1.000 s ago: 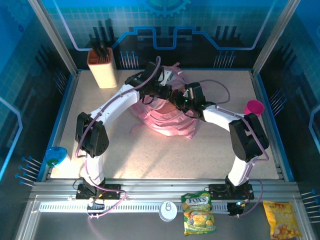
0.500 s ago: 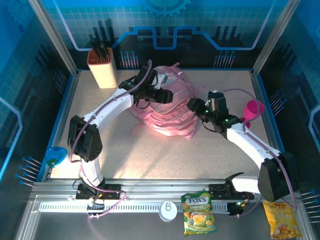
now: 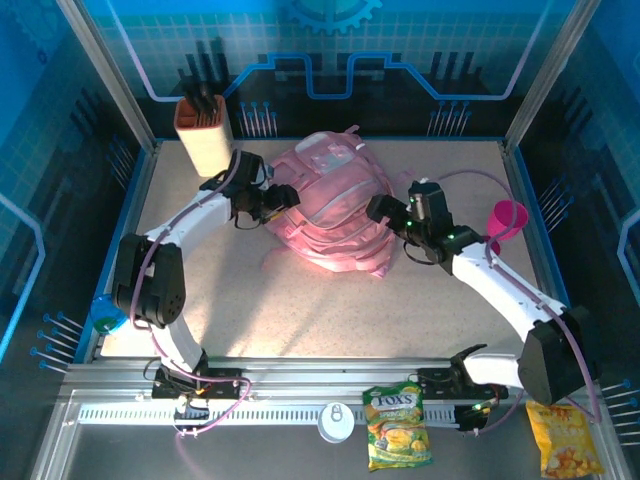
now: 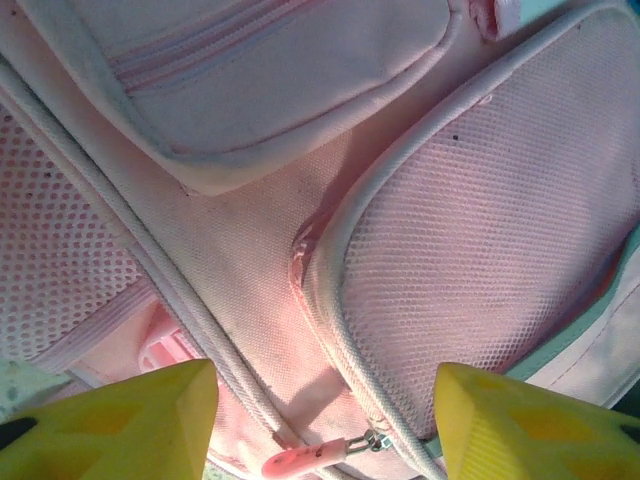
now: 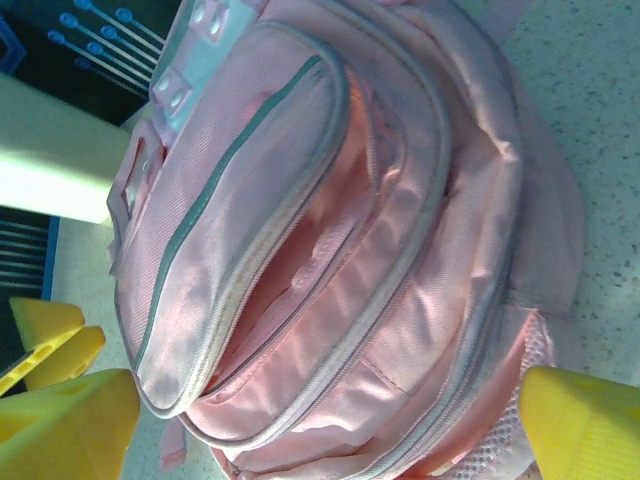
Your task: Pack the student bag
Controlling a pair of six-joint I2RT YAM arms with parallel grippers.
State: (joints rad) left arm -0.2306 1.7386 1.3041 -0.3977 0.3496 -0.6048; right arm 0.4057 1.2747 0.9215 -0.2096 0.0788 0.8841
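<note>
while the student bag (image 3: 330,200) lies slumped on the table (image 3: 300,300) in the upper middle of the top view, an arm reaches in from each side. the left pincer (image 3: 287,195) hangs just beside the bag's left edge, its yellow fingers (image 4: 120,415) standing apart over a mesh pocket, gripping nothing. the right pincer (image 3: 380,210) is near the bag's right edge, jaws spread wide and empty. a pink cup (image 3: 508,217) stands further right, and a tan holder (image 3: 205,140) stands at upper left.

student bag (image 3: 330,205) 1 | snack packets (image 3: 398,428) 2 | pink cup (image 3: 507,218) 1 | tan holder (image 3: 205,140) 1
</note>
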